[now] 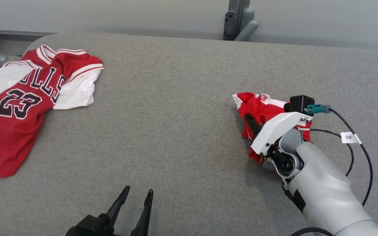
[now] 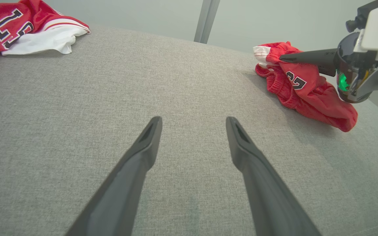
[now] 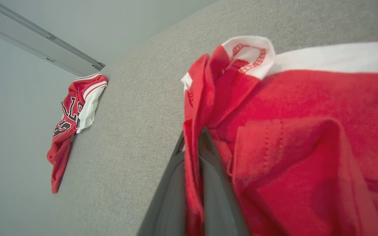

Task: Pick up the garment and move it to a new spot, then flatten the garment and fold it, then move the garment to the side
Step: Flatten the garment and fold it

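Right hand point(image 1: 248, 118) clamped on bunched shorts point(image 1: 264, 109), seemingly to carry them; left hand point(image 1: 138, 190) hovers idle, fingers apart.

A: Entry one, head view: light?
B: Bright, even, diffuse; no glare. Soft shadow on the grey surface point(image 1: 176, 124) beside the red shorts point(image 1: 258, 109); a fainter one along the jersey point(image 1: 18, 131).
A: Entry two, left wrist view?
B: Same flat light. Weave sharp mid-frame. The fingers point(image 2: 133, 177) of the left gripper point(image 2: 194, 126) soften toward the bottom edge. The surface's far edge bows, wide-angle. One small green glow point(image 2: 342, 82) behind the right gripper point(image 2: 284, 58).
A: Entry three, right wrist view?
B: Near cloth blurred, red saturated, folds smeared. Fingers dim and out of focus. Distant jersey crisper.
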Controlling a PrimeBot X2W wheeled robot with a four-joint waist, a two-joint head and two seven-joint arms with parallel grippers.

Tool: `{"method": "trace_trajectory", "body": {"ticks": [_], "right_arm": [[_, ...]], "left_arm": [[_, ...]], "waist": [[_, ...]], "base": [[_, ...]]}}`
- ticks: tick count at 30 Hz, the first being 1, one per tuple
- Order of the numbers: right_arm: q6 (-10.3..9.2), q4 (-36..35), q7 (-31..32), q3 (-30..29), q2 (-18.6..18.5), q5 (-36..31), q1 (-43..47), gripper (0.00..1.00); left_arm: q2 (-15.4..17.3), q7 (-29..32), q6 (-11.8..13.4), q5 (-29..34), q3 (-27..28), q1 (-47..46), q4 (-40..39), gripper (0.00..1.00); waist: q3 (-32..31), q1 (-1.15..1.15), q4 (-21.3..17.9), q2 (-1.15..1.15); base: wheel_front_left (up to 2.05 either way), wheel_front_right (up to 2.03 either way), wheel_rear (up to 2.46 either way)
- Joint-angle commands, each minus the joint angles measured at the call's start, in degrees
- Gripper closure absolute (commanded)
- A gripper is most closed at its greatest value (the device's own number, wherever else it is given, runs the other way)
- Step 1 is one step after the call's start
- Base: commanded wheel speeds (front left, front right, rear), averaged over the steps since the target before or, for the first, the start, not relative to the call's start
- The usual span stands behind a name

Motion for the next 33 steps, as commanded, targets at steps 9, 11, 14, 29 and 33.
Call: {"method": "trace_trajectory", "body": {"ticks": [9, 11, 14, 29, 33], "right_arm": [[0.01, -4.6, -8.9, 7.0, -0.2, -2.1, 3.0, 0.00], [0.01, -7.6, -11.0, 6.9, -1.3, -4.5, 5.1, 0.00], [0.00, -10.8, -13.8, 6.4, -3.9, -8.3, 8.1, 0.00], [-0.01, -32.4, -23.3, -17.1, -8.3, -36.3, 34.9, 0.00], [0.00, -34.0, -23.4, -19.1, -5.6, -39.1, 36.3, 0.60]], "left_arm": [[-0.8, 0.0, 0.0, -0.5, 1.8, 2.4, 0.3, 0.00], [-1.1, 0.0, 0.0, -0.5, 2.8, 3.4, 0.1, 0.00], [-1.6, 0.0, 0.0, -0.3, 3.7, 4.4, -0.1, 0.00], [-3.9, 0.0, 0.0, 1.9, 7.9, 7.9, -1.6, 0.00], [-4.1, 0.0, 0.0, 2.3, 8.2, 7.5, -1.7, 0.00]], "waist": [[-2.7, 0.00, -1.6, 0.00], [-3.5, 0.00, -2.0, 0.00], [-4.2, 0.00, -2.5, 0.00], [-5.6, 0.00, -3.8, 0.00], [-5.1, 0.00, -4.0, 0.00]], "base": [[0.00, 0.00, 0.00], [0.00, 0.00, 0.00], [0.00, 0.00, 0.00], [0.00, 0.00, 0.00], [0.00, 0.00, 0.00]]}}
